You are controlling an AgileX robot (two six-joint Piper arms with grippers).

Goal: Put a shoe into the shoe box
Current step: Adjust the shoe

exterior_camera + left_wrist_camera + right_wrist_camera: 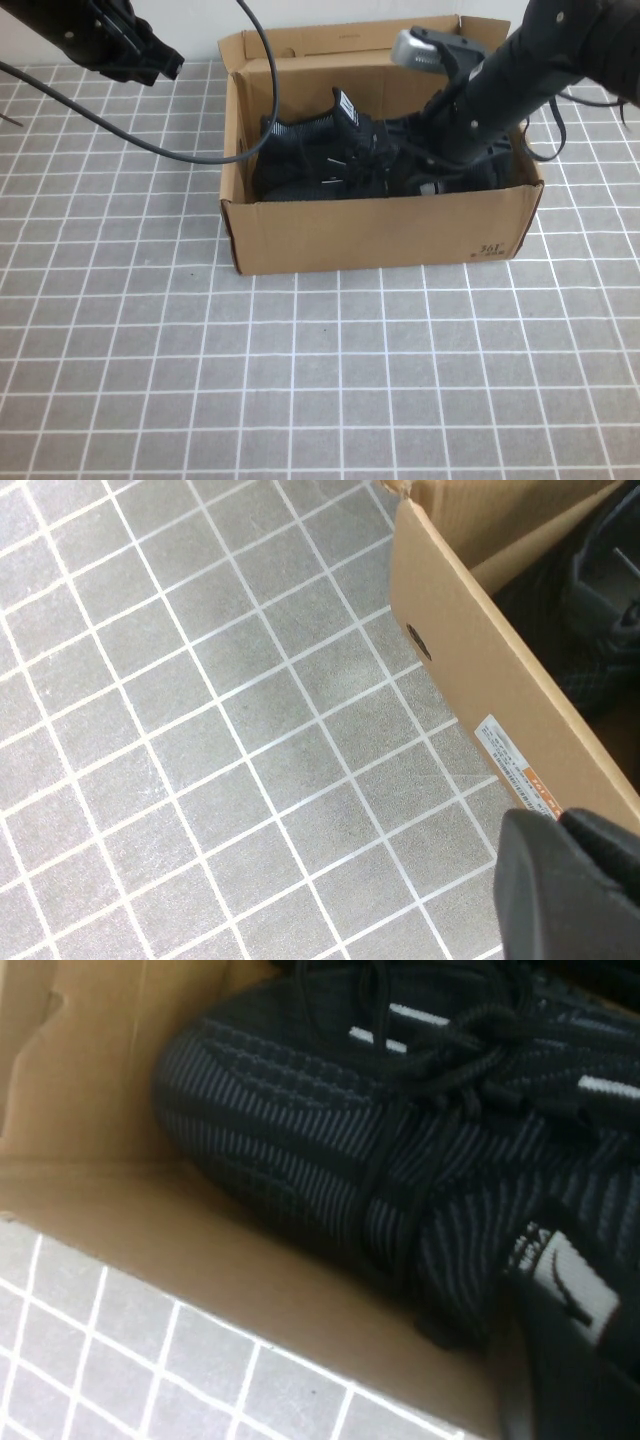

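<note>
The brown cardboard shoe box (pixel 380 235) stands open in the middle of the tiled table. Inside it lie two black knit shoes (pixel 325 150) with black laces, a white tongue label (pixel 345 104) pointing up. In the right wrist view the front shoe (pixel 330 1130) fills the view, with its label (pixel 565 1285) close to the wrist. My right gripper (pixel 425 162) reaches down into the box at the front shoe's tongue, shut, and I cannot see anything held. My left gripper (pixel 165 62) hangs shut and empty over the far left, beside the box's left wall (pixel 480 670).
The box lid flap (pixel 330 42) stands up at the back. A black cable (pixel 150 145) loops over the tiles and the box's left wall. Grey tiled table (pixel 300 380) spreads in front of the box and to its left.
</note>
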